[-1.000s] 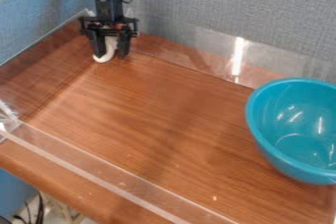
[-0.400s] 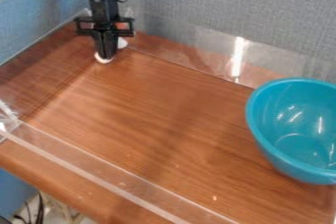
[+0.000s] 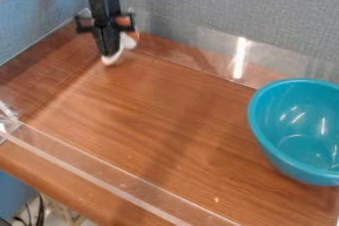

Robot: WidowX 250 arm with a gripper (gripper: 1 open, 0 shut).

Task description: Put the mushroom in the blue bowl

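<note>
At the far left of the wooden table, close to the grey wall, my gripper [image 3: 107, 48] points straight down with its black fingers closed. They pinch the mushroom [image 3: 114, 56]. Only cream-white parts of it show below and beside the fingertips, and the rest is hidden by them. I cannot tell whether the mushroom still touches the table. The blue bowl [image 3: 299, 139] is large, teal and glossy, holds nothing, and stands at the right edge of the table, far from the gripper.
A low clear plastic wall [image 3: 79, 169] runs along the table's front edge. Another clear panel [image 3: 225, 52] stands at the back. A blue box side [image 3: 34, 17] rises at the far left, with the grey fabric wall [image 3: 225, 2] behind it.
The fingers, open around the mushroom a second ago, have shut on it. The gripper has shifted slightly and the white part of the mushroom now sits a little to the right under the fingertips.
</note>
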